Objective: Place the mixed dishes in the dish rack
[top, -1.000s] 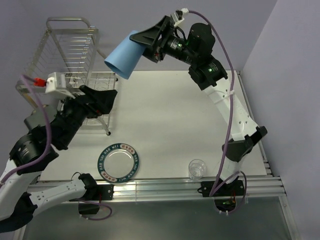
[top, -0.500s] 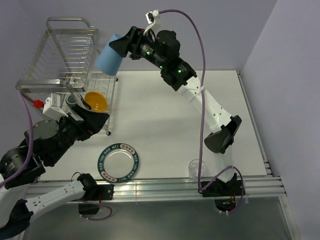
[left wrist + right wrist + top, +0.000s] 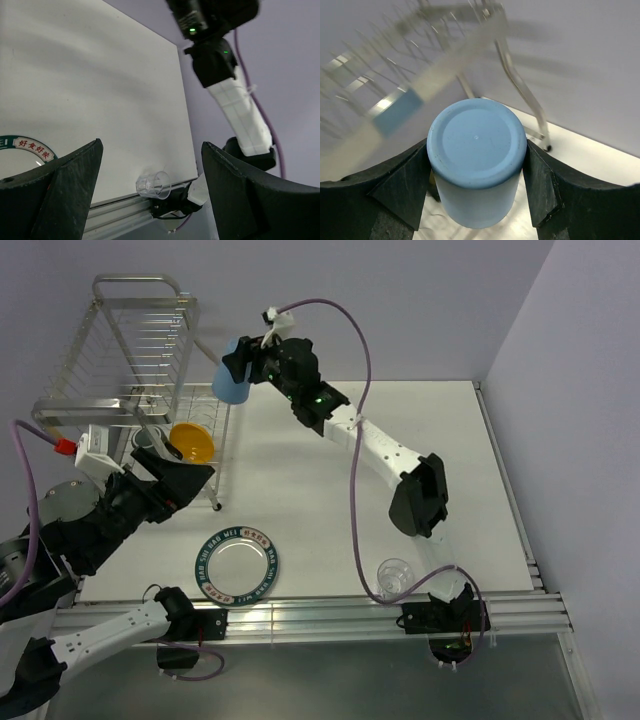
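Your right tool was pinching the light blue cup, one finger on each side of its wall. It held the cup in the air at upper centre-left of the top view, just beside the right edge of the dish rack. In the right wrist view the cup's closed base faced the lens, so its mouth pointed away, toward the blurred wires.

The cup looked light, stiff and smooth-walled. I judged it could slip or twist under a loose squeeze, so a grip across the wall was the sensible hold.

Your left tool was spread wide with nothing between its fingers, midway down at the left of the top view.

The orange-yellow bowl sat in the rack's lower tier, with the dark mug partly showing beside it.

The silver plate lay flat on the table at lower centre-left. It was thin and low, so I would expect you to need its rim.

The small clear glass stood near the table's bottom edge, well apart from the plate. It looked fragile and slick, so take it gently around the wall.
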You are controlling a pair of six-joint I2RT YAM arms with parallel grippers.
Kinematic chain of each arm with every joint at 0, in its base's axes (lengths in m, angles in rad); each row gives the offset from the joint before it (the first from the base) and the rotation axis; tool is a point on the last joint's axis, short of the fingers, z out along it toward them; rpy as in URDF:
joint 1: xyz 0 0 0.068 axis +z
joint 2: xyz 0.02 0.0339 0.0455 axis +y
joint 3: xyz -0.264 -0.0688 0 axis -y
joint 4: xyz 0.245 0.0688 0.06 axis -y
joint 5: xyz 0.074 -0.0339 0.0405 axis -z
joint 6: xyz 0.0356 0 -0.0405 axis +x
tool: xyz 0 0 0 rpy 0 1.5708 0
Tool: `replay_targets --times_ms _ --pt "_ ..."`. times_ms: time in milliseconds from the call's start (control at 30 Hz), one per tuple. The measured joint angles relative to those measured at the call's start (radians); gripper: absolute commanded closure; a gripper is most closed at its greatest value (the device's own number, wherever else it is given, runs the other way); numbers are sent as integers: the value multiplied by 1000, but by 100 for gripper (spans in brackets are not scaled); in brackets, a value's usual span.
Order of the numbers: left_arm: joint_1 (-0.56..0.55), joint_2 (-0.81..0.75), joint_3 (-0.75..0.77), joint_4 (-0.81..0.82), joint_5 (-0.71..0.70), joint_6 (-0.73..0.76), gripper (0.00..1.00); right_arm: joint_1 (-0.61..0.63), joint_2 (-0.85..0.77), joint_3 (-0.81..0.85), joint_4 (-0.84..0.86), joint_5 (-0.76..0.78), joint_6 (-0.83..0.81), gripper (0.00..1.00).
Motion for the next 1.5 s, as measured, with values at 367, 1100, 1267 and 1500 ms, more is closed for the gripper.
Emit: replay_targets --times_ms 367,1100,1267,1500 --pt "0 21 -23 54 55 -5 13 2 307 60 198 -6 -126 100" --pt "0 -74 -133 78 55 -39 13 48 477 306 291 -115 -103 100" --pt "0 -78 -133 78 55 -50 13 55 505 306 289 -123 -106 100" --pt "0 -108 -133 77 54 -62 13 61 535 306 284 -114 -122 100"
